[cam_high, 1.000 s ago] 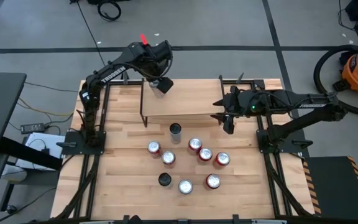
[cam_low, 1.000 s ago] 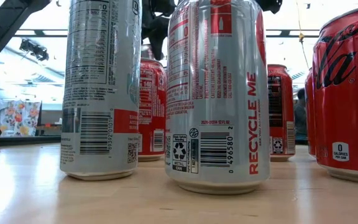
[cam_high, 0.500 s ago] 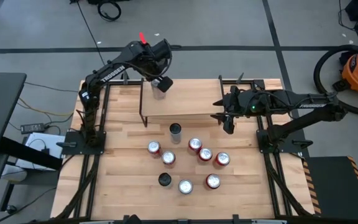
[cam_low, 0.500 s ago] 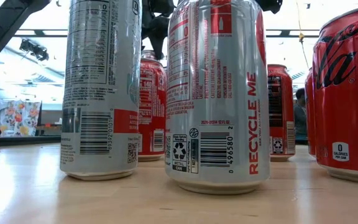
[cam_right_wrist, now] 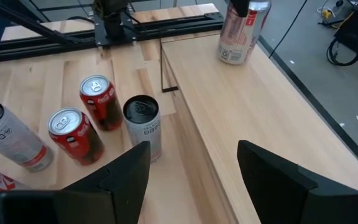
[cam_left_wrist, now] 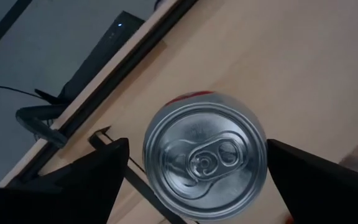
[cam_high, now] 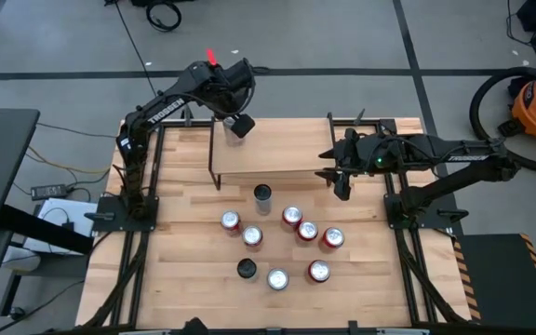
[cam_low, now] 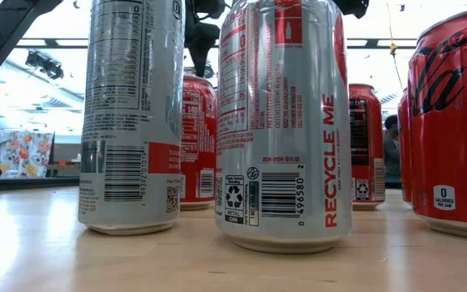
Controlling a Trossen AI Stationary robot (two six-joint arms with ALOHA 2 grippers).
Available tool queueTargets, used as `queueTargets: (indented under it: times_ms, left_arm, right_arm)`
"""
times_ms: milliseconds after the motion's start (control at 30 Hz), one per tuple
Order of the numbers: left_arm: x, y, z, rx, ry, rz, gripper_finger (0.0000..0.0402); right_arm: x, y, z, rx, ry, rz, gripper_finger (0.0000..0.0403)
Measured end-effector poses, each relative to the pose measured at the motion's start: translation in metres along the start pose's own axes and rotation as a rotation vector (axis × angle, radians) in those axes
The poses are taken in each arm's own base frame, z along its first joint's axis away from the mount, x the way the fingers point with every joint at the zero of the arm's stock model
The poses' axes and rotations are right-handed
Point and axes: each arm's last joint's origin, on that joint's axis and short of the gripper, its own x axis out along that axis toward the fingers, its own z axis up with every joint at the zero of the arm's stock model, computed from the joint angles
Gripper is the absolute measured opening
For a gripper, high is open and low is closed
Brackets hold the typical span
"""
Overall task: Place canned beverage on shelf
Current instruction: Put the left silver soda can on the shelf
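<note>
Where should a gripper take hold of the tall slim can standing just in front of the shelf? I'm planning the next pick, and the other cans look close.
Grip the tall slim can around its upper body, coming straight down from above. It stands upright and apart from the red cans, so open fingers can straddle its round sides. The shelf edge is close behind, so place the fingers left and right of it.

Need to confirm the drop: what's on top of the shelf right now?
One can stands upright near the shelf's far left corner, with the left tool open right above it. The rest of the board looks bare. The arm hides the can's top in the high view.
</note>
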Motion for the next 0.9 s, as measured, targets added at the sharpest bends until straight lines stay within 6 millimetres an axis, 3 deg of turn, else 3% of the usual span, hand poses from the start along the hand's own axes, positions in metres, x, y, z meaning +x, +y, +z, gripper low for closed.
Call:
queueTargets:
  times_ms: [600, 900]
  left_arm:
    - [0.003, 0.02, 0.002, -0.043, 0.019, 0.048, 0.0384]
    - [0.002, 0.017, 0.002, -0.038, 0.006, 0.034, 0.0385]
  right_arm:
    - [0.0, 0.0, 0.0, 0.013, 0.0, 0.001, 0.0251]
    - [0.0, 0.0, 0.0, 0.013, 0.0, 0.001, 0.0251]
